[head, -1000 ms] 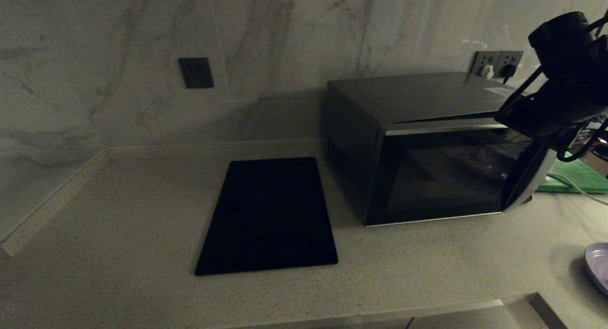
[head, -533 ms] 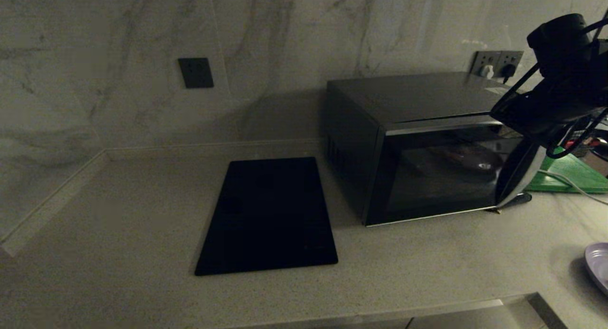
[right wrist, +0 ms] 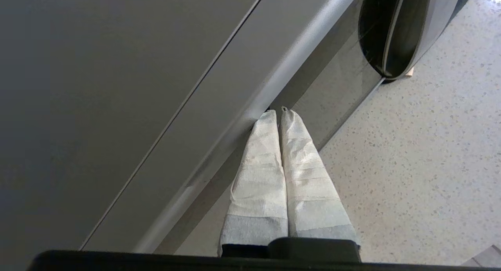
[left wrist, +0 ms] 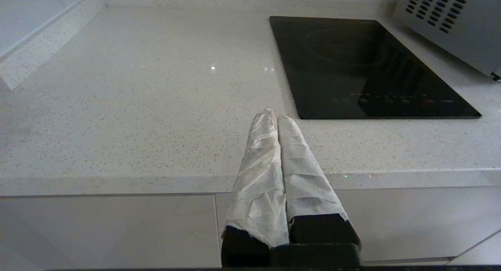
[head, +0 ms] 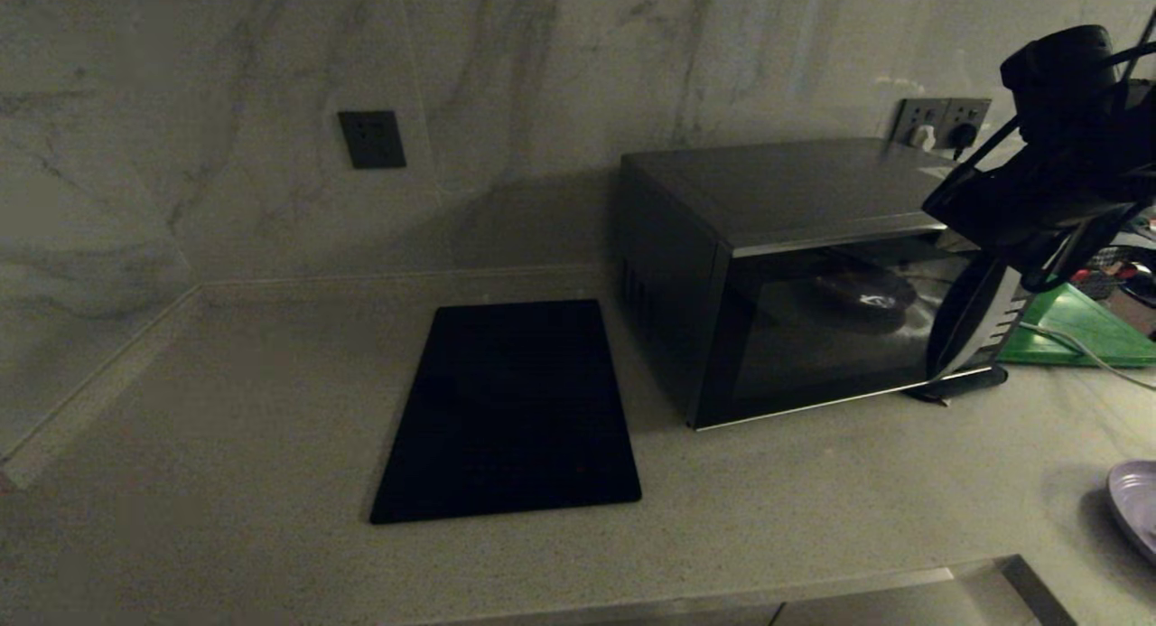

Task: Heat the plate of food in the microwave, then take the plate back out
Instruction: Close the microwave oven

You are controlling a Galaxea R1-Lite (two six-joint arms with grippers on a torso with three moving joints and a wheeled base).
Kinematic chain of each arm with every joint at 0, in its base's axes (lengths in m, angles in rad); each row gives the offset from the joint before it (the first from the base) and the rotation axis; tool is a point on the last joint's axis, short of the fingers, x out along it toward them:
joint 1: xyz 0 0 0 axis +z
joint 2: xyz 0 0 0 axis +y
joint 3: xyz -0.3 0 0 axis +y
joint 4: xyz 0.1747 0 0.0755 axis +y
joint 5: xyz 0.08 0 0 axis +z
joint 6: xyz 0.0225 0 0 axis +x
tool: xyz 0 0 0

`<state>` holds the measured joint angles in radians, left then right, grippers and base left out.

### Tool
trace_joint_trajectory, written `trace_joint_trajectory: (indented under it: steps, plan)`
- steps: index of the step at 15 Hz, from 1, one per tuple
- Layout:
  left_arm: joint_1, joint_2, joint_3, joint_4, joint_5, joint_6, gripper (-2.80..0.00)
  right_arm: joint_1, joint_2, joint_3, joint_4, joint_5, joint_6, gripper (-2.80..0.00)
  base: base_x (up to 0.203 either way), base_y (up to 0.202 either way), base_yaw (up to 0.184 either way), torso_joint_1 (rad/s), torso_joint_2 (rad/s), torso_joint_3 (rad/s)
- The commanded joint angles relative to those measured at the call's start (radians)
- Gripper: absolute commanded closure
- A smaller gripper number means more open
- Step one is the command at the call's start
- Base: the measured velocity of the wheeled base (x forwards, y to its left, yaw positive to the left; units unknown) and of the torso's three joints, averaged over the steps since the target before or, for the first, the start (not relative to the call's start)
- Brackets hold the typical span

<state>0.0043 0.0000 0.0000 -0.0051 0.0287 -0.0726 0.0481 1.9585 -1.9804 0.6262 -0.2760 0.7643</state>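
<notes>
The microwave (head: 777, 274) stands at the back right of the counter. Its dark glass door (head: 831, 337) is shut or nearly so, the right edge with the curved silver strip (head: 980, 323) swung in. My right gripper (right wrist: 278, 111) is shut, its taped fingertips against the door's front by its silver top edge (right wrist: 274, 75); in the head view the right arm (head: 1048, 192) hangs over the microwave's right end. Only a sliver of the lavender plate (head: 1136, 504) shows at the far right; its food is out of view. My left gripper (left wrist: 277, 116) is shut and empty near the counter's front edge.
A flat black induction hob (head: 515, 409) lies left of the microwave. A green board (head: 1079, 328) and a white cable (head: 1097, 359) sit to the right of the microwave. Wall sockets (head: 944, 120) are behind the microwave. The counter's front edge (head: 813, 590) is close.
The microwave door has swung inward at its right edge, closing. My right arm has moved slightly forward with it. The plate has not moved.
</notes>
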Motion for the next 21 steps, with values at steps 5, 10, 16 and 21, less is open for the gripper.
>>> trace_joint_trajectory:
  steps: [5, 10, 16, 21]
  plan:
    - [0.000, 0.002, 0.000, -0.001, 0.000, -0.001, 0.00, -0.012, -0.059, 0.006, 0.008, 0.029, 0.000, 0.00, 0.000, 0.000, 0.000, 0.000, 0.00, 0.000]
    - [0.000, 0.002, 0.000, -0.001, 0.000, -0.001, 0.00, -0.145, -0.199, 0.007, 0.047, 0.031, -0.026, 0.00, 0.000, 0.000, 0.000, 0.000, 0.00, 0.000]
    - [0.000, 0.002, 0.000, -0.001, 0.000, -0.001, 0.00, -0.171, -0.331, 0.101, 0.071, 0.049, -0.052, 0.00, 0.000, 0.000, 0.000, 0.000, 0.00, 0.000]
    - [0.000, 0.002, 0.000, -0.001, 0.000, -0.001, 0.00, -0.082, -0.536, 0.214, 0.240, 0.261, -0.138, 0.00, 0.000, 0.000, 0.000, 0.000, 0.00, 0.000]
